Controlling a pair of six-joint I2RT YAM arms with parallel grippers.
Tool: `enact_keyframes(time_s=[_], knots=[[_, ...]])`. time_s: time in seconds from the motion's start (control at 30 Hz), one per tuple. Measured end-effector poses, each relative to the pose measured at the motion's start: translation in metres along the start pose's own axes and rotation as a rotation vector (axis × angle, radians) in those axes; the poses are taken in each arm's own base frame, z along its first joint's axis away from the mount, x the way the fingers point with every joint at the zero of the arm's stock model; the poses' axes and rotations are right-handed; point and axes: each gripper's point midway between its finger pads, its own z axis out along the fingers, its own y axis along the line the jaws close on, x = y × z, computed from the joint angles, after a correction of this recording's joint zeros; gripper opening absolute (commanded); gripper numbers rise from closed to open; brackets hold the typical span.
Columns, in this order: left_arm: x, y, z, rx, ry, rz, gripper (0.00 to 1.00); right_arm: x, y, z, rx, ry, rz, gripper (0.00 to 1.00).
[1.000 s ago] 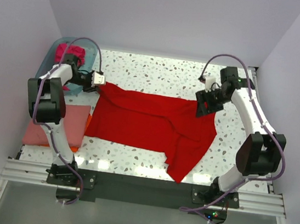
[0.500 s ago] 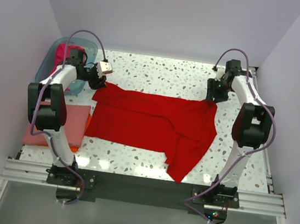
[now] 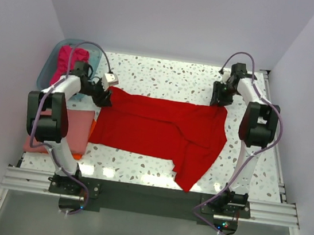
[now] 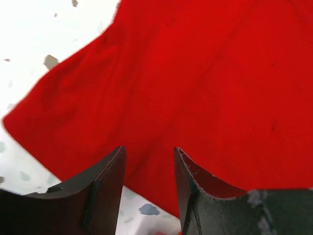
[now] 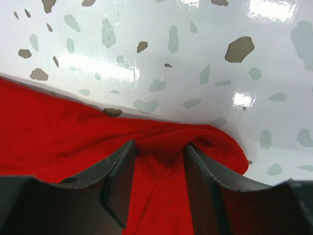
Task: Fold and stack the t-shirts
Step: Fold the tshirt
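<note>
A bright red t-shirt (image 3: 161,127) lies spread across the middle of the table, one part trailing toward the near edge. My left gripper (image 3: 105,94) is at the shirt's far left corner. In the left wrist view it (image 4: 148,149) is open, its fingers (image 4: 105,188) straddling the red cloth (image 4: 205,88) near its edge. My right gripper (image 3: 219,98) is at the shirt's far right corner. In the right wrist view it (image 5: 159,145) is open, with a raised fold of the red cloth (image 5: 166,134) between its fingers (image 5: 117,181).
A translucent teal tub (image 3: 58,57) at the far left holds a magenta-pink shirt (image 3: 72,57). A salmon-pink folded shirt (image 3: 57,130) lies at the left edge, with orange cloth (image 3: 92,125) showing from under it. Speckled tabletop (image 5: 195,39) extends beyond the shirt.
My left gripper rose toward the tub, then came back down onto the shirt's far left corner. My right arm came down and its gripper now sits at the far right corner. The shirt has barely shifted.
</note>
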Motion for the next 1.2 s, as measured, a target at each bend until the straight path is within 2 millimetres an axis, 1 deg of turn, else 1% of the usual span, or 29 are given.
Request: enact_keyframes(time_s=[0.2, 0.3, 0.4, 0.43, 0.47, 0.57, 0.67, 0.73, 0.8, 0.87, 0.9, 0.97, 1.03, 1.1, 1.13, 1.2], knots=[[0.008, -0.028, 0.006, 0.036, 0.044, 0.012, 0.48, 0.002, -0.009, 0.0, 0.0, 0.003, 0.037, 0.45], [0.013, -0.039, 0.01, 0.048, 0.067, 0.018, 0.48, 0.007, -0.015, 0.0, -0.013, 0.011, 0.063, 0.38], [0.021, -0.043, 0.014, 0.049, 0.097, 0.012, 0.47, 0.007, -0.013, 0.0, -0.042, 0.009, 0.078, 0.21], [0.023, -0.043, 0.014, 0.044, 0.107, 0.005, 0.47, 0.006, -0.011, 0.0, -0.056, 0.005, 0.08, 0.07], [0.025, -0.043, 0.013, 0.038, 0.117, -0.001, 0.47, 0.005, -0.009, 0.0, -0.067, 0.001, 0.078, 0.0], [0.03, -0.038, 0.013, 0.015, 0.143, -0.006, 0.47, 0.004, -0.008, -0.001, -0.089, -0.003, 0.091, 0.0], [0.036, -0.036, 0.014, 0.003, 0.166, -0.025, 0.46, 0.003, -0.014, -0.004, -0.111, -0.014, 0.113, 0.0], [0.041, -0.035, 0.016, 0.0, 0.181, -0.04, 0.43, 0.0, -0.025, -0.008, -0.118, -0.033, 0.143, 0.0], [0.046, -0.035, 0.018, 0.0, 0.195, -0.064, 0.41, -0.002, -0.042, -0.012, -0.106, -0.054, 0.176, 0.0], [0.05, -0.035, 0.022, 0.004, 0.205, -0.084, 0.41, -0.003, -0.057, -0.016, -0.091, -0.069, 0.196, 0.0], [0.049, -0.034, 0.023, -0.002, 0.201, -0.09, 0.41, -0.004, -0.063, -0.019, -0.085, -0.078, 0.205, 0.0], [0.046, -0.035, 0.026, -0.005, 0.199, -0.093, 0.41, -0.011, -0.069, -0.023, -0.078, -0.099, 0.208, 0.0], [0.042, -0.037, 0.03, -0.002, 0.198, -0.09, 0.41, -0.022, -0.07, -0.024, -0.074, -0.124, 0.195, 0.0], [0.038, -0.042, 0.034, 0.009, 0.193, -0.099, 0.42, -0.031, -0.07, -0.022, -0.07, -0.143, 0.18, 0.09], [0.036, -0.045, 0.036, 0.019, 0.186, -0.113, 0.43, -0.035, -0.07, -0.02, -0.069, -0.148, 0.172, 0.16], [0.028, -0.048, 0.036, 0.034, 0.159, -0.16, 0.46, -0.04, -0.069, -0.016, -0.07, -0.151, 0.158, 0.23]])
